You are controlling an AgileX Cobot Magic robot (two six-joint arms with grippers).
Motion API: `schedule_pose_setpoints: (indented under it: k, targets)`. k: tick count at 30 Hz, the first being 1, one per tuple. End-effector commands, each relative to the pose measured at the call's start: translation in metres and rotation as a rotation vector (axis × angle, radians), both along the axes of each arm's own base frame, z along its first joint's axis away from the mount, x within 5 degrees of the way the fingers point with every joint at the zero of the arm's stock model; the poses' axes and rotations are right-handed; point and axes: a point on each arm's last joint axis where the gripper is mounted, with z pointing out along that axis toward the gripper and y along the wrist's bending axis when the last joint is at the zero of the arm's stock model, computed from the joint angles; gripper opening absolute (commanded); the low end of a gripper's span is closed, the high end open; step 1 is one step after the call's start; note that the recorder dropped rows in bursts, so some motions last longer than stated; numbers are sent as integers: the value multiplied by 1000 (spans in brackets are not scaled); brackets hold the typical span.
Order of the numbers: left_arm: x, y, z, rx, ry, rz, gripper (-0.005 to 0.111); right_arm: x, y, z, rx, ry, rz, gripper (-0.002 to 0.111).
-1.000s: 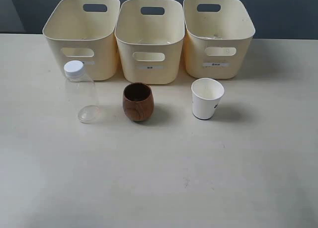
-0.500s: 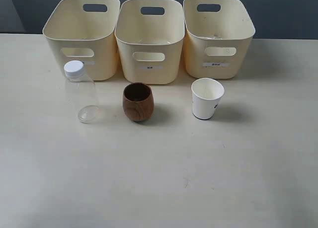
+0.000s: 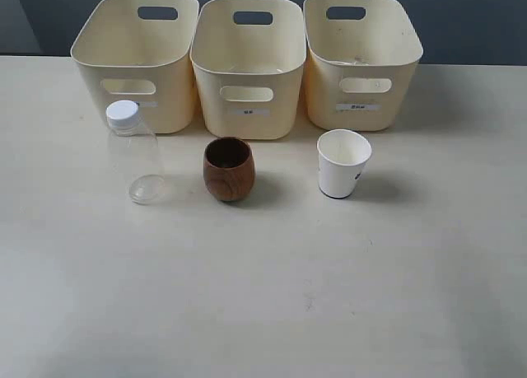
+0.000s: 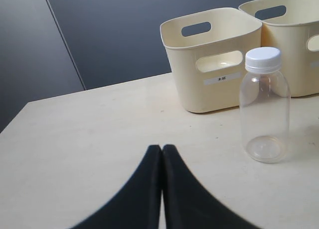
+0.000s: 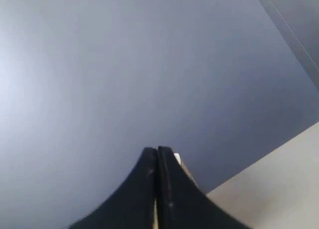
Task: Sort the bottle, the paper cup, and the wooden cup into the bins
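Three cream bins stand in a row at the back: left bin [image 3: 136, 57], middle bin [image 3: 247, 61], right bin [image 3: 361, 55]. In front of them stand the clear bottle [image 3: 136, 151] with a white cap, the brown wooden cup [image 3: 229, 169] and the white paper cup [image 3: 343, 163], all upright. Neither gripper shows in the exterior view. My left gripper [image 4: 162, 148] is shut and empty, low over the table, with the bottle [image 4: 264, 107] and the left bin [image 4: 214, 57] ahead of it. My right gripper [image 5: 157, 150] is shut and empty, facing a dark wall.
The cream table [image 3: 263, 296] stretches wide in front of the three objects. A dark grey wall [image 3: 461, 16] rises behind the bins. In the right wrist view a corner of the table [image 5: 279, 184] shows.
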Motion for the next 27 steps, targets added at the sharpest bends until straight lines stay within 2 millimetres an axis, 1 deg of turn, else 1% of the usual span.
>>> schedule_pose_setpoints:
  k: [1,6,13,27]
  targets:
    - [0,0,0,-2,-9,-3,0,-1,-2,2,14,-32,-17,-1]
    - [0,0,0,-2,-9,-3,0,-2,-3,5,13,-66,-31,-1]
    - [0,0,0,-2,-9,-3,0,0,1,-3,15,27,8,-1]
    - [0,0,0,-2,-9,-3,0,1,2,-6,16,64,24,-1]
